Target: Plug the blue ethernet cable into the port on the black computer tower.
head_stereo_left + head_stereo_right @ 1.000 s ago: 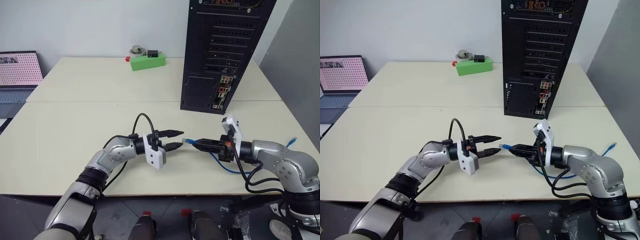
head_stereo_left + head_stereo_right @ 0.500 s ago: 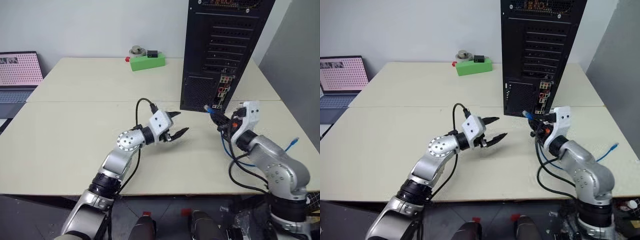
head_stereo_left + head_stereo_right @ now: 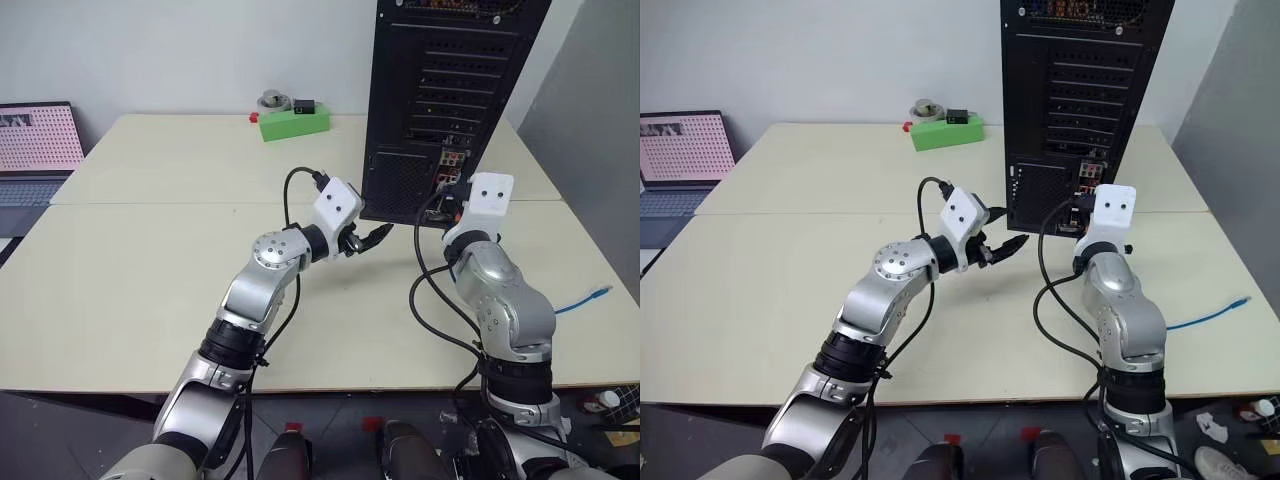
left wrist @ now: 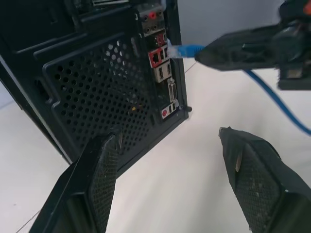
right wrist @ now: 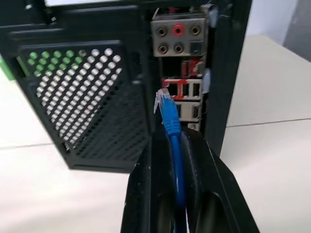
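Right pincer [image 5: 171, 145]: cable [image 5: 170, 119] partly hidden.

Both arms up off the table toward the black computer tower [image 3: 440, 110], blue ethernet cable [image 5: 170, 121] plug now at its connector strip.

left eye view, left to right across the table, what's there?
Open laptop with pink screen → small green box → left gripper, open → black computer tower → loose pale-plugged end of blue ethernet cable
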Robot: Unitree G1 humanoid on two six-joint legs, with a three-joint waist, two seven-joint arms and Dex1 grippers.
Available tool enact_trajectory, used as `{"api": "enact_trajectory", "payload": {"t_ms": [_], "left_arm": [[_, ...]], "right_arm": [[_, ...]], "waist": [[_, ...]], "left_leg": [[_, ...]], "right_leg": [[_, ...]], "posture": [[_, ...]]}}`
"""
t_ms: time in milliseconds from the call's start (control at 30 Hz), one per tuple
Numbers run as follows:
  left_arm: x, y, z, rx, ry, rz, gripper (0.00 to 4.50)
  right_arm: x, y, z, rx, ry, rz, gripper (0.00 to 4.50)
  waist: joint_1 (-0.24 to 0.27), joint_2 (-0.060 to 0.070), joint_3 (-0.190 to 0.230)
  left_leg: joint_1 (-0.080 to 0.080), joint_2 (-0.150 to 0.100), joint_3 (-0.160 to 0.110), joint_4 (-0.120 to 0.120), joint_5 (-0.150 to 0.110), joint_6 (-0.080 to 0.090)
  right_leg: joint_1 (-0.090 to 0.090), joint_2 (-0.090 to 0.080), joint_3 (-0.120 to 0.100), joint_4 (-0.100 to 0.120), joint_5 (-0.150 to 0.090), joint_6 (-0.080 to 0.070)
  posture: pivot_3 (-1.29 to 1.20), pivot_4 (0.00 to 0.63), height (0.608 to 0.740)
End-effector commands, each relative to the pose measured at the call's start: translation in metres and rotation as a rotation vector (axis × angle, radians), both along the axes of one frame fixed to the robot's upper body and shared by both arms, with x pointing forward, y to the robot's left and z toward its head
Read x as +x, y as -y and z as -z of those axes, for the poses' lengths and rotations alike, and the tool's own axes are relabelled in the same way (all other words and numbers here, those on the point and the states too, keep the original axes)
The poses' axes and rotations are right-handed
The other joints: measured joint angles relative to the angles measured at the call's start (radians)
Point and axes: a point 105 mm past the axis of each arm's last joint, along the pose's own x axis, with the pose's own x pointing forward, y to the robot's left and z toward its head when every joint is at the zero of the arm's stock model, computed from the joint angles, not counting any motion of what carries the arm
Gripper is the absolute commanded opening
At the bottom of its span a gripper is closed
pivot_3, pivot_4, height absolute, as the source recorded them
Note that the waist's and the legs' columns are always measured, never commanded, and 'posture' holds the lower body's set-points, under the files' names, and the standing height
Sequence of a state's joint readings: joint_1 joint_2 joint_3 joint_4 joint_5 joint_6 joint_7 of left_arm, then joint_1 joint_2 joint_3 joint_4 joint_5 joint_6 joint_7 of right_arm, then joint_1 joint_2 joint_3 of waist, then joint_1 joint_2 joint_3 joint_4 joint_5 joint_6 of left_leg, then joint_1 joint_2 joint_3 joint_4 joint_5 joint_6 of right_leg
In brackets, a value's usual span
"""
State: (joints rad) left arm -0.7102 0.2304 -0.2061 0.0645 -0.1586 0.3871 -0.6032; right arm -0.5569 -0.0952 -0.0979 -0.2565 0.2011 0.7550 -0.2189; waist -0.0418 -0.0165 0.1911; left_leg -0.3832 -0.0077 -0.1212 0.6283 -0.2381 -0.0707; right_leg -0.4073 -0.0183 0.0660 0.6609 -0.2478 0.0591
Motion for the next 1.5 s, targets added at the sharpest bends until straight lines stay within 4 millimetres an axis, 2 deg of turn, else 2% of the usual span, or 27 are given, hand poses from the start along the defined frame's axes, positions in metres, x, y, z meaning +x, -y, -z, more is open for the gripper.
{"api": "enact_trajectory", "payload": {"t_ms": [33, 533, 1500], "left_arm": [[0.001, 0.001, -0.027, -0.064, 0.036, 0.005, 3.37], [0.01, -0.008, -0.031, -0.033, 0.068, -0.039, 3.37], [0.011, -0.011, -0.026, -0.014, 0.071, -0.05, 3.37]], "right_arm": [[0.005, 0.003, -0.017, 0.013, 0.069, 0.035, 0.0], [0.022, -0.011, -0.011, 0.026, 0.057, 0.021, 0.0], [0.027, -0.022, -0.02, 0.01, 0.095, -0.011, 0.0]], "waist": [[-0.003, 0.0, 0.0], [-0.015, 0.0, 0.0], [-0.019, 0.0, 0.0]], "left_leg": [[0.0, 0.0, 0.0, 0.0, 0.0, 0.0], [0.0, 0.0, 0.0, 0.0, 0.0, 0.0], [0.0, 0.0, 0.002, 0.0, 0.0, 0.0]], "right_leg": [[0.0, 0.0, 0.0, 0.0, 0.0, 0.0], [0.0, 0.0, 0.0, 0.0, 0.0, 0.0], [-0.001, 0.0, 0.002, 0.001, 0.0, 0.0]], "posture": [[0.0, 0.15, 0.74], [0.0, 0.15, 0.74], [0.0, 0.15, 0.74]]}}
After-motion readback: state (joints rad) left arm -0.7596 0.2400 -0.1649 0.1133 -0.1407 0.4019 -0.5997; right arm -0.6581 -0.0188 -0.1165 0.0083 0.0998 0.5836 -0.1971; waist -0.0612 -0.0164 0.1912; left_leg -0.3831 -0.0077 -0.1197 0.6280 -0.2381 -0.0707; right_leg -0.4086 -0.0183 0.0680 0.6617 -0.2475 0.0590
